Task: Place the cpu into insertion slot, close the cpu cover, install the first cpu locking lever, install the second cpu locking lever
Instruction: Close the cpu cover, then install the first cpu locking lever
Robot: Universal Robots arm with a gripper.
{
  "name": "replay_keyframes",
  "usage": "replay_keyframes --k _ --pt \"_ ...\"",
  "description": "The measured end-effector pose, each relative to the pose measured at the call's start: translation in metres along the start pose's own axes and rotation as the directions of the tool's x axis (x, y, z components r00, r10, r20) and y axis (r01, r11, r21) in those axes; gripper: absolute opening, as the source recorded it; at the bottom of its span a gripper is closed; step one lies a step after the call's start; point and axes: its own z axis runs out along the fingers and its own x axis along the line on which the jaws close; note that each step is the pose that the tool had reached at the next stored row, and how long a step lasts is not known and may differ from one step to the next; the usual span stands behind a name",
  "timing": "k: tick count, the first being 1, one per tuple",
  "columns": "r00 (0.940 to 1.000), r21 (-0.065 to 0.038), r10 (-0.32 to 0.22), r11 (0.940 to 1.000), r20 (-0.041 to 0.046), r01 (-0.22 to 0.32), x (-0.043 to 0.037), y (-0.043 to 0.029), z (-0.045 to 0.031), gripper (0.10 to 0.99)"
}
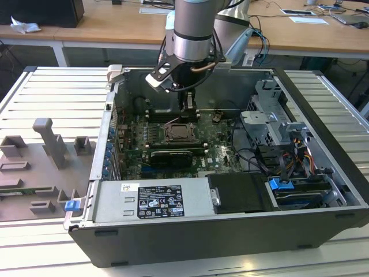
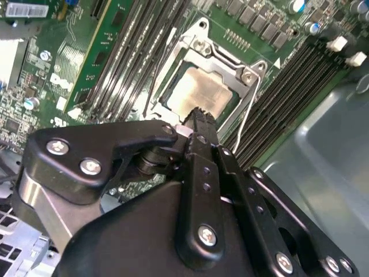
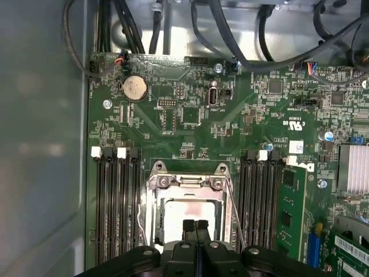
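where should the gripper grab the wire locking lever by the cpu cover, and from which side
Probably the locking lever at its straight wire run beside the cpu cover, from above, a finger on each side. It is thin and lies close to the memory slots, so a sideways approach looks blocked. The gripper is shut.

The exterior view looks down from above one long side of the open dark-grey metal computer case (image 1: 190,242), taking it whole. The first wrist view faces the green circuit board (image 3: 190,115) squarely, the second wrist view obliquely. Both are close and share the silver-rimmed square insertion slot (image 3: 187,182) (image 2: 222,60).
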Motion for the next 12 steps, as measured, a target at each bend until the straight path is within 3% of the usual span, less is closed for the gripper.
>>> replay_keyframes --k 12 --pt "1.0 0.0 -0.005 1.0 0.0001 0.005 0.0034 -0.0013 -0.002 0.106"
